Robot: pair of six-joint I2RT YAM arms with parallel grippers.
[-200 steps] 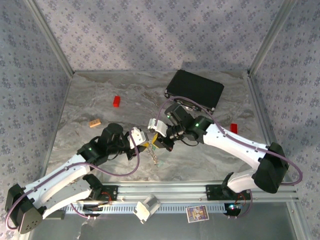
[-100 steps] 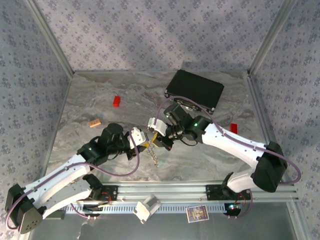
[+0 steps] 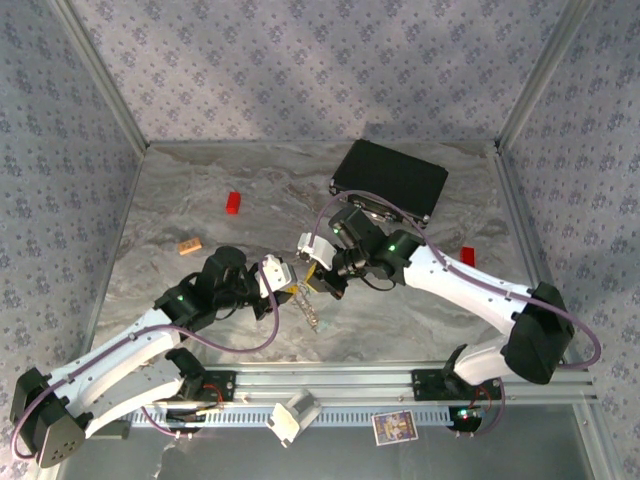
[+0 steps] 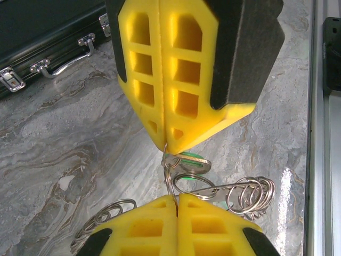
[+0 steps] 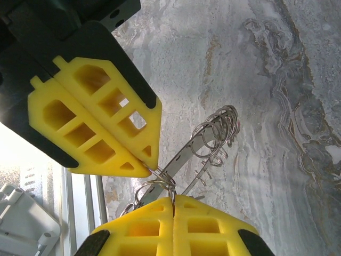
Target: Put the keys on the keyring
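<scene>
My two grippers meet tip to tip above the middle of the table. The keyring (image 4: 234,188) is a flat silvery band fringed with small wire rings (image 5: 221,125), and it hangs between and below them (image 3: 312,315). My left gripper (image 4: 177,196) is shut on one thin wire loop of it. My right gripper (image 5: 173,198) is shut on a neighbouring small ring. One of the keys (image 4: 193,162), with a mint-green head, lies right at that ring under the right gripper's tip (image 4: 166,145). In the right wrist view the left gripper (image 5: 150,169) comes in from the upper left.
A black case (image 3: 390,180) lies at the back right. A red block (image 3: 233,203) and an orange-tan block (image 3: 190,245) sit at the left, another red block (image 3: 467,256) at the right. The aluminium rail (image 3: 330,385) runs along the near edge.
The right gripper has shifted slightly back and left at the meeting point, and the dangling keyring has swung a little. Both grippers stay shut.
</scene>
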